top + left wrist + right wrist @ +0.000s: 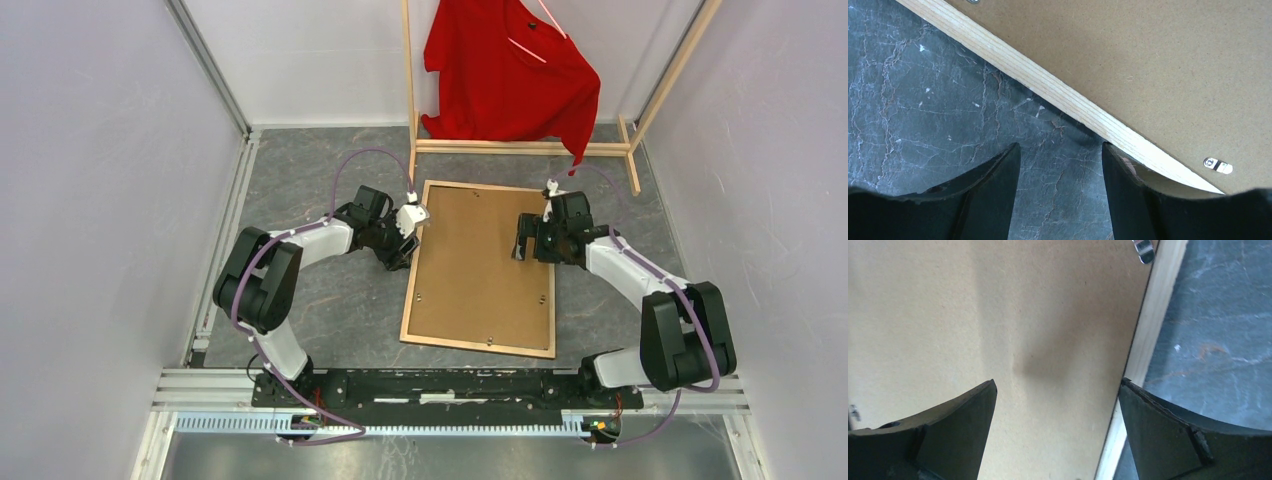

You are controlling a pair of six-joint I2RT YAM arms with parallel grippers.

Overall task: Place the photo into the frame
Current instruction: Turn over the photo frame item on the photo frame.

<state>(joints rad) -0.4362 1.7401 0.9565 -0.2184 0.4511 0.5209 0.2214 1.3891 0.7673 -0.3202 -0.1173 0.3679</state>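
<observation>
The frame (478, 346) lies face down in the middle of the table, light wood rails up. A brown backing board (480, 265) fills it. The photo is hidden. My left gripper (408, 243) is open just outside the frame's left rail (1048, 85). Only bare table shows between its fingers, and the right fingertip (1113, 160) sits against the rail's outer edge. My right gripper (522, 246) is open low over the backing board (948, 315), empty. One of its fingers (1148, 410) is over the right rail (1153, 330).
A wooden clothes rack (520, 147) with a red shirt (510, 70) stands behind the frame. Small metal clips (1218, 165) (1144, 249) sit along the board's edge. Walls close in on both sides, with an aluminium rail (225, 250) along the left.
</observation>
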